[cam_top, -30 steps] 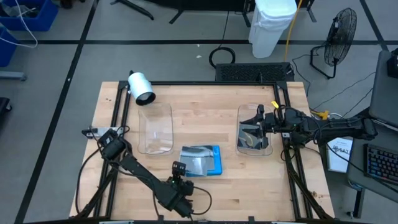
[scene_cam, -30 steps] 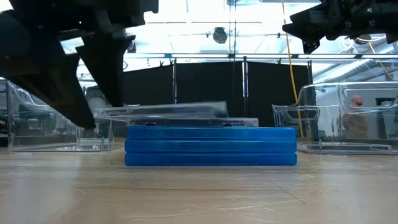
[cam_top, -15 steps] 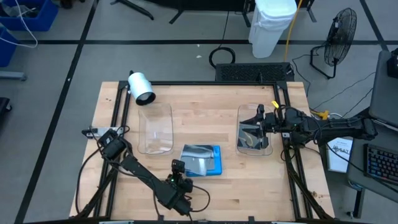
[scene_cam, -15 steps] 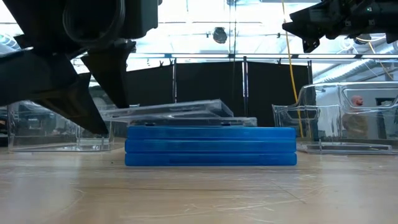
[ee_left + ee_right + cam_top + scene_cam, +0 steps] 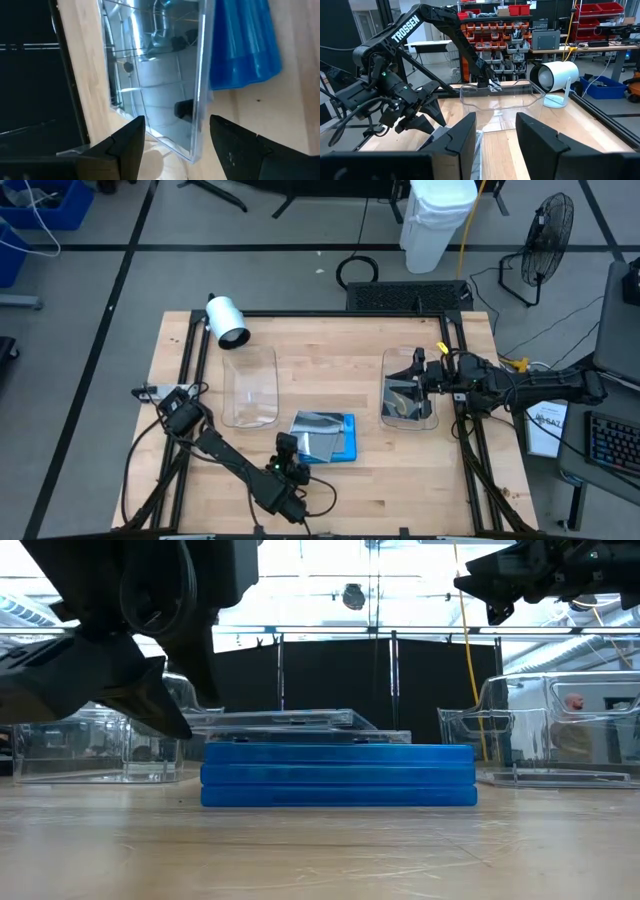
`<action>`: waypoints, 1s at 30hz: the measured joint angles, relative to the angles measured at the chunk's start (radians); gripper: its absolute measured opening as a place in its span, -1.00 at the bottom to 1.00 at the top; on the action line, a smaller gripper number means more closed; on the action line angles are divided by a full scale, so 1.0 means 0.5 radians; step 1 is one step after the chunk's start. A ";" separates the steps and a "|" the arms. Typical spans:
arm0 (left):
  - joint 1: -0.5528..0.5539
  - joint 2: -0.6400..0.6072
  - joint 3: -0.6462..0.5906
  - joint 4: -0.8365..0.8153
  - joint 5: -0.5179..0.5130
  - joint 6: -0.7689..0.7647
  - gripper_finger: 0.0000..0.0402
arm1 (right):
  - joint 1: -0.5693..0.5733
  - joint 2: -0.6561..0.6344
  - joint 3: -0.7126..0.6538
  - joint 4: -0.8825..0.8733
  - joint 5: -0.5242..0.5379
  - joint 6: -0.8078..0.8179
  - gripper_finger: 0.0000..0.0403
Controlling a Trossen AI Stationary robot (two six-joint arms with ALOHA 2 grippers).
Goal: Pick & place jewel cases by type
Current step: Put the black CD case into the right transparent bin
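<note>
"TROSSEN" — white capitals — runs along the left arm.

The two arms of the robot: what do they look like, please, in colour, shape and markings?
Both arms are black, built from slim tubes with thick round joints. The left arm carries the white word TROSSEN and loose black cables near its wrist. The left gripper and the right gripper each end in two dark, flat, wedge-shaped fingers. Black cables also run along the right arm.

Three blue jewel cases stacked, two clear jewel cases on top, one more in the right of two tubs.
</note>
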 joint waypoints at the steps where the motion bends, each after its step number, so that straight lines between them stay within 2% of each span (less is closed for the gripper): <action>1: 0.005 0.000 0.000 0.001 -0.003 0.000 0.13 | 0.001 0.001 0.000 -0.001 0.000 0.000 -0.36; 21: 0.081 0.000 0.000 0.001 0.040 -0.038 0.11 | 0.001 0.001 0.000 -0.002 -0.002 -0.001 -0.36; 25: 0.081 0.001 0.000 0.002 0.098 -0.038 -0.10 | 0.001 0.000 0.000 -0.002 -0.002 -0.001 -0.36; 30: 0.080 0.000 0.001 -0.003 0.145 -0.055 -0.60 | 0.000 0.000 0.000 -0.002 -0.002 -0.001 -0.36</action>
